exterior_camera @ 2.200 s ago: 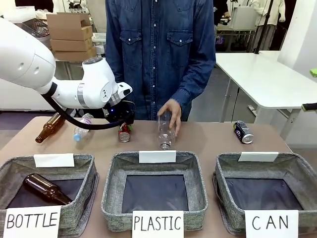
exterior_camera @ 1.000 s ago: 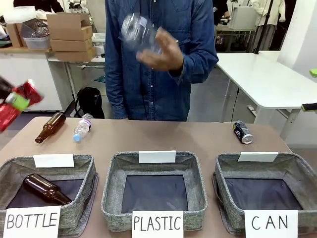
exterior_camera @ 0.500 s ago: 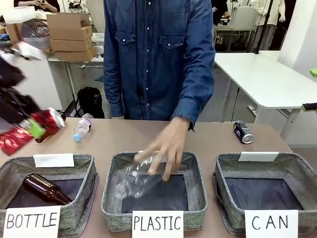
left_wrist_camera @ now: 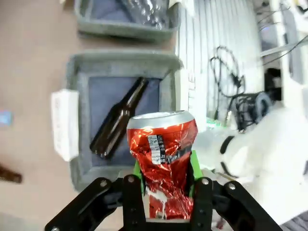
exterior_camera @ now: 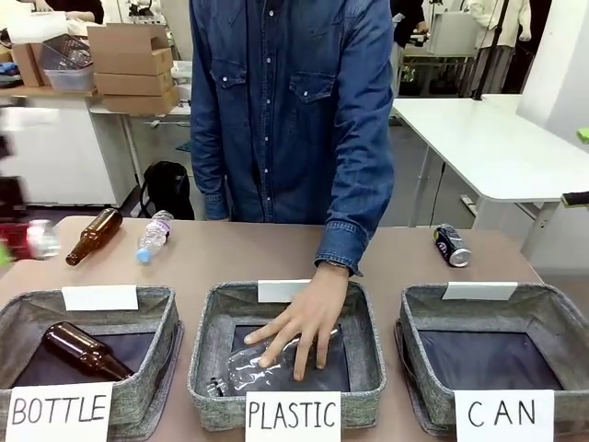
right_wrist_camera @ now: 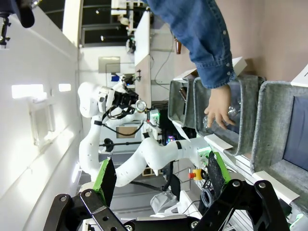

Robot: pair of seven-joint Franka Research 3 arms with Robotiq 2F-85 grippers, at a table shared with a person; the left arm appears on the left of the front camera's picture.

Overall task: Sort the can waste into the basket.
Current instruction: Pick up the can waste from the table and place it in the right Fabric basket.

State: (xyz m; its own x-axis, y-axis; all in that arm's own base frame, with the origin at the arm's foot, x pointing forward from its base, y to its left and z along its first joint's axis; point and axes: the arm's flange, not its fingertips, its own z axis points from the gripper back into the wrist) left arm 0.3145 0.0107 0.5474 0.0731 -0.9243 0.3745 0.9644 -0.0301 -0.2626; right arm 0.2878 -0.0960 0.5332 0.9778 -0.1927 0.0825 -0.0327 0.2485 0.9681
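Person's hand [exterior_camera: 299, 331] low across PLASTIC basket [exterior_camera: 204, 361]; open way above CAN basket [exterior_camera: 552, 299].

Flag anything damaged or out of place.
The red can, held in the left gripper, is crushed and crumpled. The black can lies on its side on the table beyond the CAN basket.

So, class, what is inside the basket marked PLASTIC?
A clear bottle lies in the basket, under the person's hand. The hand hides part of the bottle.
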